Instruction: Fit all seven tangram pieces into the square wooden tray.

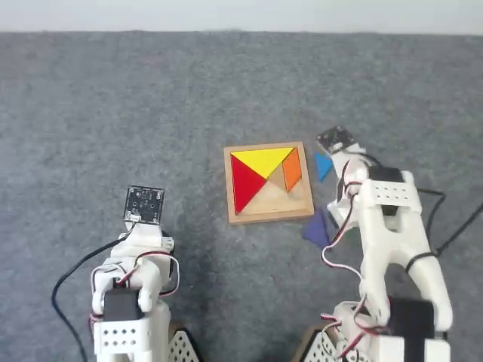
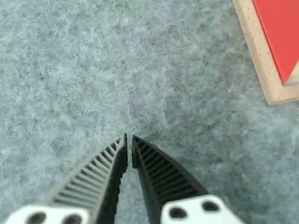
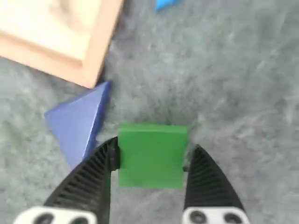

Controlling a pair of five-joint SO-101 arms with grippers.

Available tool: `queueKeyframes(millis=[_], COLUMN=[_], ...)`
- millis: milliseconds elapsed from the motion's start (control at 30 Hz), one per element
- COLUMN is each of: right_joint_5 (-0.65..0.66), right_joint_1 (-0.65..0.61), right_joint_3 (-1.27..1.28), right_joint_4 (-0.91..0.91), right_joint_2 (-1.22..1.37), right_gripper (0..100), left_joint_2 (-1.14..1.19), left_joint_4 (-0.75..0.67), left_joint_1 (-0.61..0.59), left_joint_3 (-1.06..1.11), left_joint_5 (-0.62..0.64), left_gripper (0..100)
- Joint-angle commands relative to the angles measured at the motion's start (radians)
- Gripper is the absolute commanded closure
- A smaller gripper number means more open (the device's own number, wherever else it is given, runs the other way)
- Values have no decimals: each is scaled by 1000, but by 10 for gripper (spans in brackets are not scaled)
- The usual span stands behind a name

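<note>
Felt [image 1: 151,98] bears one tray [image 1: 272,216], three fitted pieces [image 1: 263,161], three loose pieces [image 1: 317,228]

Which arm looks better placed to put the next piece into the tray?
The right. Its tool straddles the green square near the tray; the left tool is shut over bare carpet.

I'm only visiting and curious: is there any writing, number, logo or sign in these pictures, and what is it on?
None can be read.
The wooden tray and the red triangle, yellow triangle and orange piece in it carry no print.
The green square in the right gripper is plain too.
The black boards on both wrists: any marks are too small to read.
</note>
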Motion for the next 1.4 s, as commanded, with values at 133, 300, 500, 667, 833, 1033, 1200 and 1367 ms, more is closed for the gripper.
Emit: queueKeyframes(millis=[133, 300, 500, 667, 833, 1033, 1200, 1367], right_joint_5=[-86, -114, -103, -31, 9, 15, 17, 11], right_joint_1=[-220, -303, -185, -91, -31, 58, 44, -10], right_joint_3=[-201, -279, -292, -218, -153, -143, -133, -120], right_joint_4=[73, 93, 140, 70, 61, 47, 58, 56], right_joint_2=[-67, 25, 114, 131, 127, 97, 19, -50], right_gripper=[930, 930, 930, 928, 924, 924, 890, 802], left_joint_2=[-17, -17, -17, -17, -17, -17, -17, -17], left_joint_4=[3, 3, 3, 3, 3, 3, 3, 3], left_joint_1=[2, 2, 2, 2, 2, 2, 2, 2], left_joint_3=[-12, -12, -12, -12, -12, -12, -12, -12], left_joint_5=[0, 0, 0, 0, 0, 0, 0, 0], left_gripper=[979, 979, 979, 979, 979, 979, 979, 979])
